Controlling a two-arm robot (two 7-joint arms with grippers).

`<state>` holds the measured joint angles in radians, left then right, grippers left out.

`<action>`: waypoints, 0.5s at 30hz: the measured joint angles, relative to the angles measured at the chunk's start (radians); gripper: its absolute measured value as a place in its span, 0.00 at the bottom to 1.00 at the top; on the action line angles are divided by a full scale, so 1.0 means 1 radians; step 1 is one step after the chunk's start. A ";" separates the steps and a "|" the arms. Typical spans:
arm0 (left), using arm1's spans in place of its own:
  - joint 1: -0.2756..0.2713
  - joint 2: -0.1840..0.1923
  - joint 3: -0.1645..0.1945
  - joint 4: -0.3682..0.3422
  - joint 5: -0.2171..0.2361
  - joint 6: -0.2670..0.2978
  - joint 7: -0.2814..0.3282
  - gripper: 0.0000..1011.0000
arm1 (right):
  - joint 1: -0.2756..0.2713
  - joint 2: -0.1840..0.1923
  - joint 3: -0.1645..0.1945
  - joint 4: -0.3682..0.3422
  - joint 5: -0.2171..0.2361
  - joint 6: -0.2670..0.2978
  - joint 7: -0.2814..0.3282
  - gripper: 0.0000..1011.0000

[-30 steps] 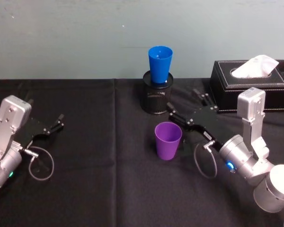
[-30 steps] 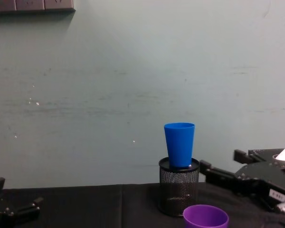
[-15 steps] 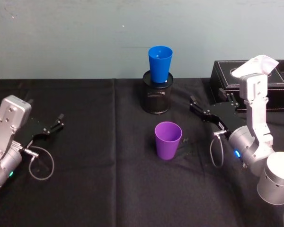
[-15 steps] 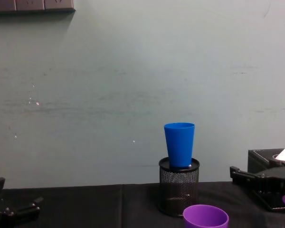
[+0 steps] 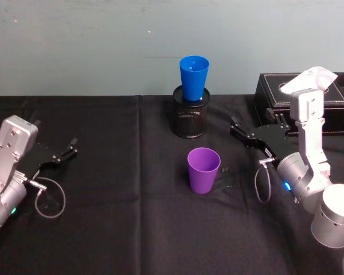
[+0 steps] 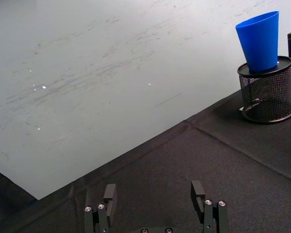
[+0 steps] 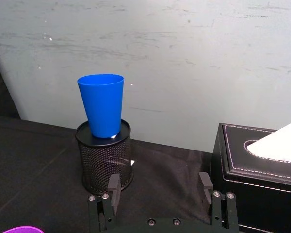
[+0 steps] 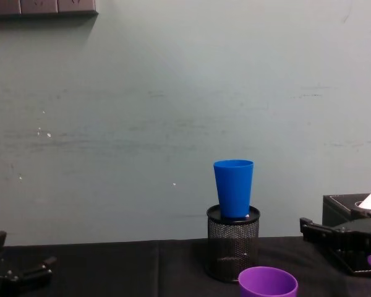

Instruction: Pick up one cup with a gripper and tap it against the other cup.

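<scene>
The purple cup (image 5: 204, 170) stands upright on the black cloth, mid-table; its rim shows in the chest view (image 8: 268, 283). The blue cup (image 5: 194, 77) sits upright on an upturned black mesh pen holder (image 5: 189, 118) behind it, near the wall, also seen from the right wrist (image 7: 103, 111) and the chest (image 8: 234, 187). My right gripper (image 5: 250, 119) hovers open to the right of the purple cup, well apart from it, empty; its fingers (image 7: 114, 187) are spread wide. My left gripper (image 5: 56, 137) rests open and empty at the far left (image 6: 154, 193).
A black tissue box (image 5: 309, 94) with a white tissue sticking out stands at the back right, just behind the right arm. The mesh holder (image 8: 233, 250) stands close behind the purple cup. A pale wall closes off the table's far edge.
My right gripper has pulled back to the right, away from the purple cup, then held still over the last half second. Both cups and the left arm have not moved.
</scene>
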<state>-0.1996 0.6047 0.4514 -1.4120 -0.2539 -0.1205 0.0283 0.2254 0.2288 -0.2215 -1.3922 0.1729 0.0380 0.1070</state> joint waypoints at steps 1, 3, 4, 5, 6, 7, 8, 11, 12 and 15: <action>0.000 0.000 0.000 0.000 0.000 0.000 0.000 0.99 | 0.000 0.000 0.000 0.000 0.000 0.000 0.000 0.99; 0.000 0.000 0.000 0.000 0.000 0.000 0.000 0.99 | 0.000 0.000 0.000 0.000 0.000 0.000 0.000 0.99; 0.000 0.000 0.000 0.000 0.000 0.000 0.000 0.99 | 0.000 0.001 -0.001 0.000 0.000 0.000 0.000 0.99; 0.000 0.000 0.000 0.000 0.000 0.000 0.000 0.99 | 0.000 0.001 -0.001 0.000 0.000 0.000 0.000 0.99; 0.000 0.000 0.000 0.000 0.000 0.000 0.000 0.99 | 0.000 0.001 -0.001 0.000 0.000 0.000 0.000 0.99; 0.000 0.000 0.000 0.000 0.000 0.000 0.000 0.99 | 0.000 0.001 -0.001 0.000 0.000 0.000 0.000 0.99; 0.000 0.000 0.000 0.000 0.000 0.000 0.000 0.99 | 0.000 0.001 -0.001 -0.001 0.000 0.000 0.000 0.99; 0.000 0.000 0.000 0.000 0.000 0.000 0.000 0.99 | 0.000 0.001 -0.001 -0.001 0.000 0.000 0.000 0.99; 0.000 0.000 0.000 0.000 0.000 0.000 0.000 0.99 | 0.000 0.001 -0.001 -0.001 0.000 0.000 0.000 0.99; 0.000 0.000 0.000 0.000 0.000 0.000 0.000 0.99 | 0.000 0.001 -0.002 -0.001 0.000 -0.001 0.000 0.99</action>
<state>-0.1995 0.6047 0.4514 -1.4120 -0.2539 -0.1205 0.0283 0.2254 0.2303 -0.2232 -1.3935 0.1731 0.0375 0.1066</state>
